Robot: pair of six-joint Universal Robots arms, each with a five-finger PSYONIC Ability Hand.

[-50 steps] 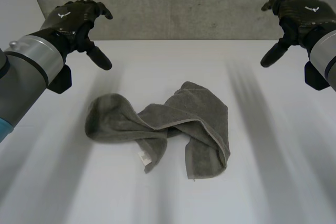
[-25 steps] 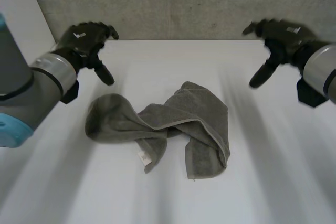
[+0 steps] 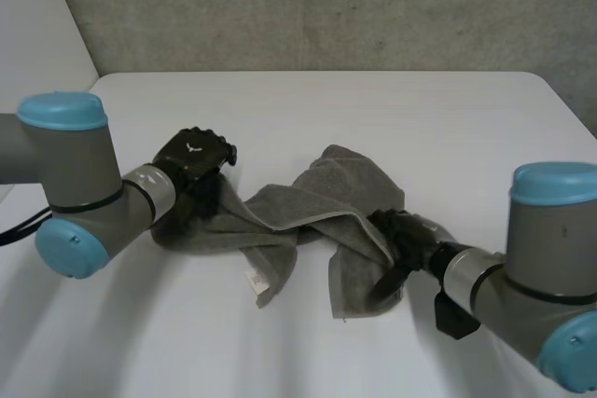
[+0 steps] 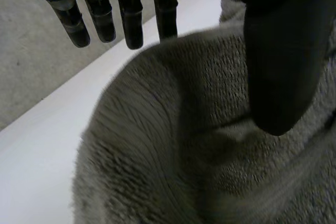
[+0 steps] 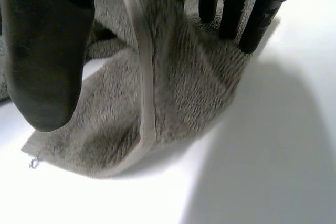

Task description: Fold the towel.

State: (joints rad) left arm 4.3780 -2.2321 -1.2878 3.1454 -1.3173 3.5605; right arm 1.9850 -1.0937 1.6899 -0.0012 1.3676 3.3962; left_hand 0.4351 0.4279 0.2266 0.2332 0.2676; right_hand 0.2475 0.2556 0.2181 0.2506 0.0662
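The towel (image 3: 308, 221) lies crumpled in the middle of the white table (image 3: 373, 109). It is a twisted heap rather than a flat sheet, with a rounded lump at its left end, a ridge across its middle and a doubled flap at its right end. No proper fold is made. As I judge it, the layers there come from the crumpling alone.

My left hand (image 3: 194, 157) sits at the towel's left end, over the rounded lump. In my left wrist view my fingers (image 4: 131, 19) reach out straight past the crest of the lump, above the bare table beyond it. My thumb (image 4: 281, 51) hangs over the pile on the lump's other side. Fingers and thumb stand wide apart with the lump between them — nothing is pinched.

My right hand (image 3: 403, 233) sits at the towel's right end, low against the doubled flap. In my right wrist view its fingers are straight, their tips at the flap's outer edge. Its thumb stands well off from them, across the pale hem (image 5: 144, 77) that runs down the flap. This hand is spread wide too and holds nothing. Whether the fingertips touch the cloth I cannot tell.

So the job is at its very start — both hands are placed at the towel's two ends, and no grip is taken. By my reckoning nearly all of it is left. I have to close on each end, draw the towel out flat, and only then lay one half over the other and square the edges.
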